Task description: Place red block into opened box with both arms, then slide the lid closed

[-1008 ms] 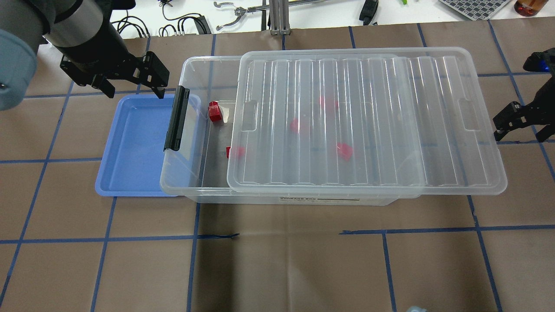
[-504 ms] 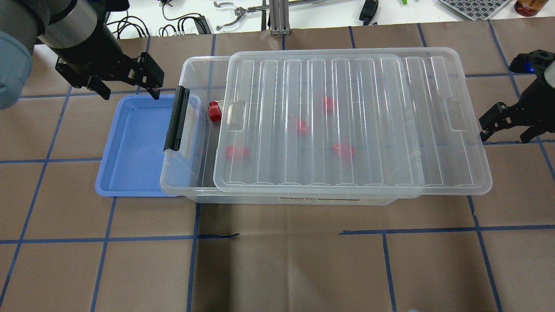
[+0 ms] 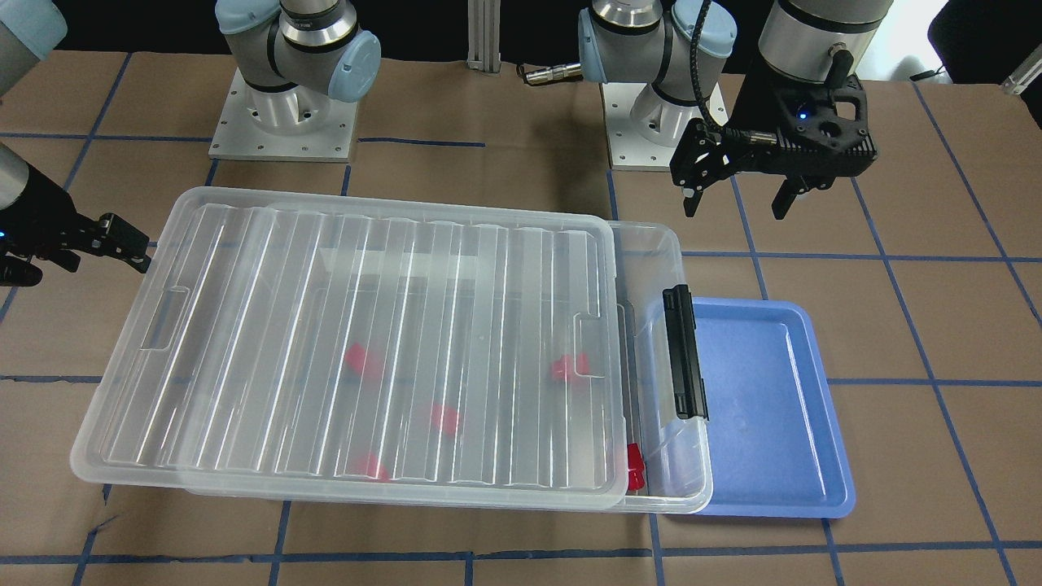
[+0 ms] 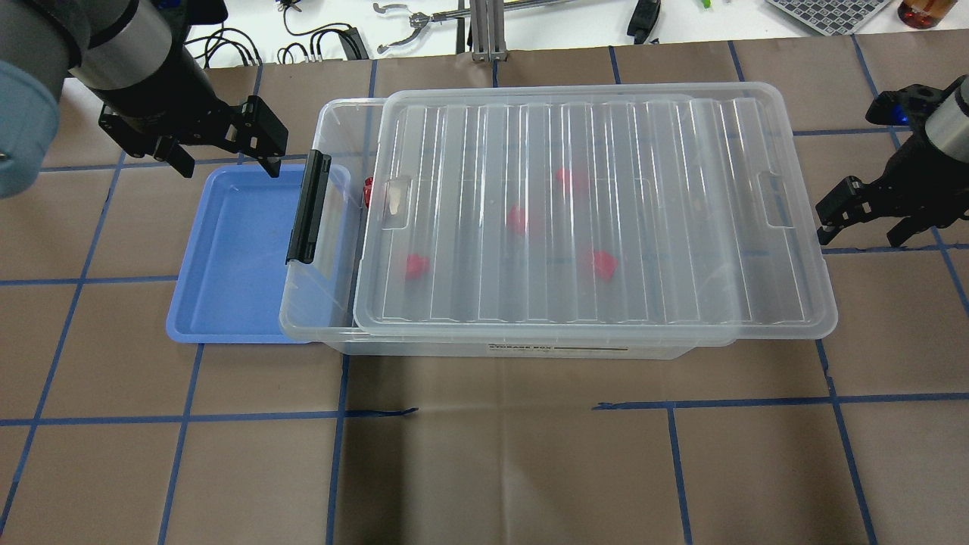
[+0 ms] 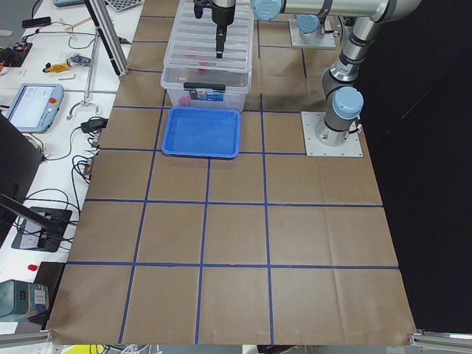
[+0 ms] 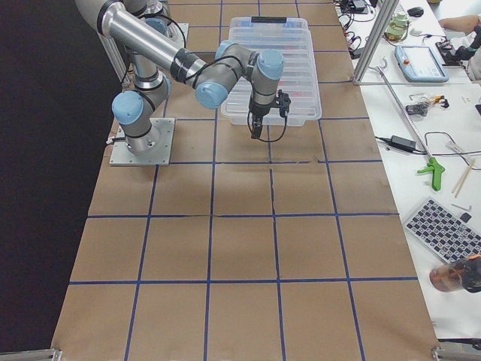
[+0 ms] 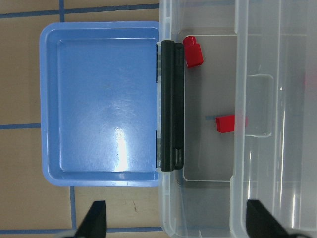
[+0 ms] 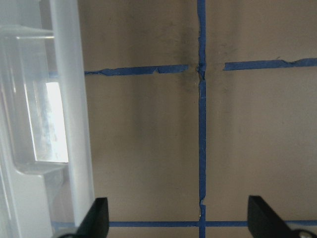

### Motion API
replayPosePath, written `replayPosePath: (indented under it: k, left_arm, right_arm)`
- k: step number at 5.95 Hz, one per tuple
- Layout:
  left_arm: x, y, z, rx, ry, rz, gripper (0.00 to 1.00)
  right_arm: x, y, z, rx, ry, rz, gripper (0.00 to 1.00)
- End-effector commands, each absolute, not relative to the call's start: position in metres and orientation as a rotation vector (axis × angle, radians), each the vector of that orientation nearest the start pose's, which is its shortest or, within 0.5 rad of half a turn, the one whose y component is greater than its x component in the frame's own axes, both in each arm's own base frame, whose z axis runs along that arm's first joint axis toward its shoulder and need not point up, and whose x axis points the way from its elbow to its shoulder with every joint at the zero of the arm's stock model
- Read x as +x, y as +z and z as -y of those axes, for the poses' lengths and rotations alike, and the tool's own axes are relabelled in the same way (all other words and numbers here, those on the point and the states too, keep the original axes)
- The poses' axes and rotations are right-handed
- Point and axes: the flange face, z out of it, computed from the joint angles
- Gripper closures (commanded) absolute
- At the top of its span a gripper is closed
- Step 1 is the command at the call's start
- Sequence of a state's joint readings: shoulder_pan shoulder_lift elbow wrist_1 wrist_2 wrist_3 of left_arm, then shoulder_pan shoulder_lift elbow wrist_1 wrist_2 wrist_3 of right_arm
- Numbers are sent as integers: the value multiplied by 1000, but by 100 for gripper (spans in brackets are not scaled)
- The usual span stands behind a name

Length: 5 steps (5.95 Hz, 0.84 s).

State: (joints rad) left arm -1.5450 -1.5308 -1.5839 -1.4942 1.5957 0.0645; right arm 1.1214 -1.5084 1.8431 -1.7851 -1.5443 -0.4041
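Note:
The clear ridged lid lies on the clear box, covering all but a strip by the black clip. Several red blocks show through the lid; one red block sits uncovered near the clip and another is half under the lid's edge. My left gripper hovers open and empty above the blue tray's far edge, left of the box. My right gripper is open, and its near finger is against the lid's right edge.
A blue tray lies against the box's clip end, partly under its rim. Tools and cables lie on the white bench beyond the table. Brown paper with blue tape lines covers the table.
The lid has slid left over the box, hiding more of the opening and the blocks. My right gripper has moved left with the lid's edge. The left gripper has barely moved.

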Motion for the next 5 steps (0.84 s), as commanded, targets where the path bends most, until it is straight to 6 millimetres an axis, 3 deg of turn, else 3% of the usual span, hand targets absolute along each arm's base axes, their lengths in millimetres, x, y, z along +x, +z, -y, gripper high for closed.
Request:
replayPosePath:
  k: [1, 3, 5]
  left_arm:
    - [-120, 508, 488, 60, -156, -3107, 2]
    - [-120, 508, 487, 67, -156, -3107, 2]
    - [-120, 508, 489, 67, -165, -3106, 2]
  right_arm:
    - [-77, 342, 494, 65, 159, -3046, 0]
    - [-55, 343, 493, 69, 176, -3029, 0]
    - [-48, 341, 493, 60, 176, -3004, 0]
